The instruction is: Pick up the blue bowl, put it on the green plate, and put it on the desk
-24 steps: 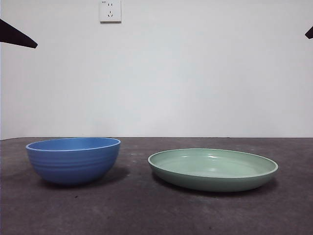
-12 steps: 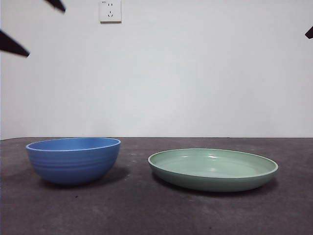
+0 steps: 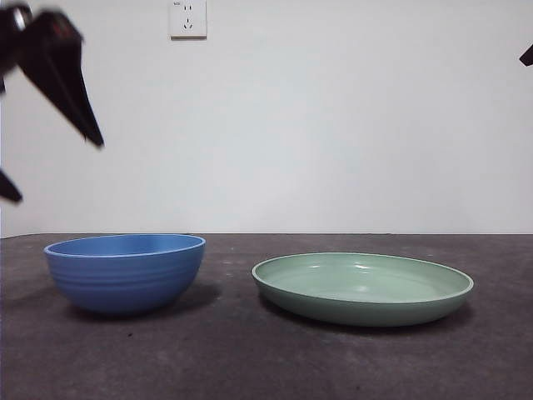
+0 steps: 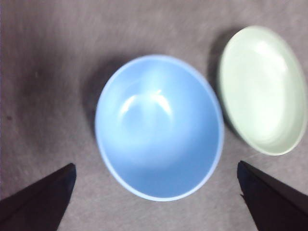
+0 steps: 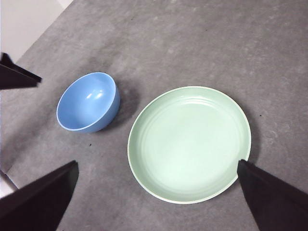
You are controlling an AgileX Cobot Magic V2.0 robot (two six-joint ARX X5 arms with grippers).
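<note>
The blue bowl (image 3: 125, 271) stands upright and empty on the desk (image 3: 266, 358) at the left. The green plate (image 3: 362, 287) lies empty to its right, a small gap between them. My left gripper (image 3: 58, 171) hangs open and empty above the bowl's left side, at the top left of the front view. In the left wrist view the left gripper (image 4: 155, 164) looks down on the bowl (image 4: 159, 127) between its jaws, with the plate (image 4: 262, 89) beside it. My right gripper (image 5: 158, 162) is open and empty, high over the plate (image 5: 189, 143), and sees the bowl (image 5: 88, 102).
A white wall with a socket (image 3: 188, 18) stands behind the desk's far edge. The right arm shows only as a black tip (image 3: 526, 56) at the top right corner. A left-arm jaw (image 5: 17, 74) enters the right wrist view near the bowl.
My left gripper has come down into the front view, from small tips at the top left corner to large dark jaws above the bowl. Bowl and plate have not moved.
</note>
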